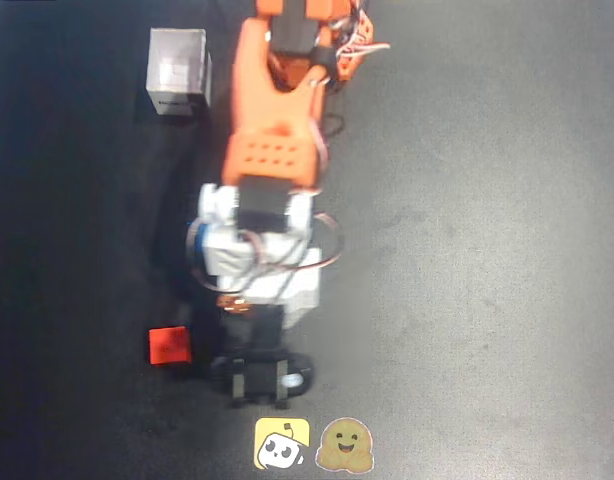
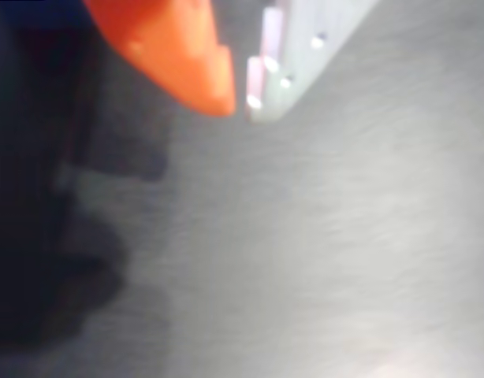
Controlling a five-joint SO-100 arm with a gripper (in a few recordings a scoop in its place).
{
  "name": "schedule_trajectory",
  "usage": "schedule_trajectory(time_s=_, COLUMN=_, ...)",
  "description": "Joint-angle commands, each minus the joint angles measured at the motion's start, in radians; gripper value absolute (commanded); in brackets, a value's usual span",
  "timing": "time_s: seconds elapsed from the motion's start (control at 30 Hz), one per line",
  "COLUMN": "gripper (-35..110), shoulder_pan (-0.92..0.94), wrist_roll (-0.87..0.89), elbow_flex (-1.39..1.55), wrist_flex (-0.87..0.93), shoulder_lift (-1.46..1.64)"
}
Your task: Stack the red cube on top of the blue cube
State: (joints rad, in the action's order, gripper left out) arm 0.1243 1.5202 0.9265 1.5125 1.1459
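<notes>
The red cube (image 1: pixel 170 345) lies on the dark table at the lower left in the overhead view, just left of the arm's wrist end. The blue cube is hidden or out of view. The orange arm reaches down from the top edge, and its white wrist block and black camera mount (image 1: pixel 262 375) cover the fingers from above. In the wrist view my gripper (image 2: pixel 240 104) points at bare grey table. Its orange finger (image 2: pixel 187 55) and white finger (image 2: pixel 293 55) almost touch at the tips, and nothing is held between them.
A white open box (image 1: pixel 177 70) stands at the upper left beside the arm's base. Two small stickers, one yellow (image 1: pixel 282 443) and one brown (image 1: pixel 345 445), lie near the front edge below the wrist. Bare dark table spreads to the right.
</notes>
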Motion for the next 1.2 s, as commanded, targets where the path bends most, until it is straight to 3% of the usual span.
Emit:
schedule_trajectory(time_s=0.0, gripper=0, shoulder_pan=0.057, wrist_roll=-0.021, elbow_flex=-0.058, wrist_flex=0.006, shoulder_lift=0.002)
schedule_trajectory(time_s=0.63, gripper=0, shoulder_pan=0.35, wrist_roll=-0.06, elbow_flex=-0.29, wrist_flex=0.135, shoulder_lift=-0.19)
schedule_trajectory(time_s=1.0, gripper=0, shoulder_pan=0.35, wrist_roll=-0.061, elbow_flex=-0.322, wrist_flex=0.147, shoulder_lift=-0.195)
schedule_trajectory(time_s=1.17, gripper=0, shoulder_pan=0.311, wrist_roll=-0.067, elbow_flex=-0.48, wrist_flex=0.176, shoulder_lift=-0.287)
